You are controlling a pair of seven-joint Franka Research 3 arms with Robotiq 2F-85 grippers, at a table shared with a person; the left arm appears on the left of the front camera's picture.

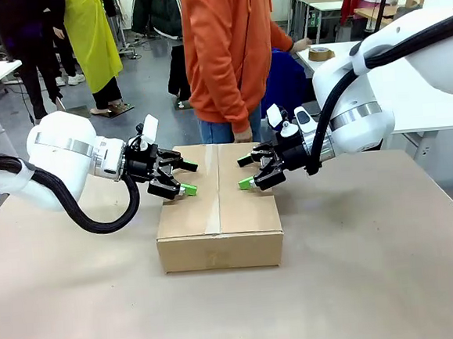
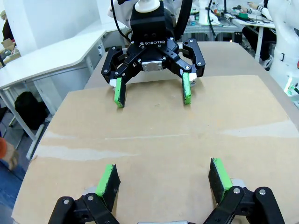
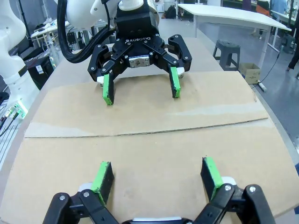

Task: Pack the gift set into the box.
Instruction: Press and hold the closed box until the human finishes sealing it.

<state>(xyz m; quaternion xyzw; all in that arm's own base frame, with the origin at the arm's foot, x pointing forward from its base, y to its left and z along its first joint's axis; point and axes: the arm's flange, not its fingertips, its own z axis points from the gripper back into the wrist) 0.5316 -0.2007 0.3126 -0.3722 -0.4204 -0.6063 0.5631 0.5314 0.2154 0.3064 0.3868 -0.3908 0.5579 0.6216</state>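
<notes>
The brown cardboard box (image 1: 218,217) stands in the middle of the table with its top flaps shut and a tape strip along the seam. The gift set is out of view. My left gripper (image 1: 189,178) hovers open over the box's left top edge. Facing it from the right edge, my right gripper (image 1: 245,173) is open too. In the left wrist view my left gripper (image 2: 162,177) spreads its green pads just above the box top (image 2: 154,135), with the right gripper (image 2: 153,91) opposite. The right wrist view mirrors this: right gripper (image 3: 156,179), box top (image 3: 140,112), left gripper (image 3: 140,88).
A person in an orange top (image 1: 230,59) stands at the far side, right behind the box. A roll of tape (image 1: 321,53) lies on a white table at the back right. Bare tabletop (image 1: 377,283) surrounds the box.
</notes>
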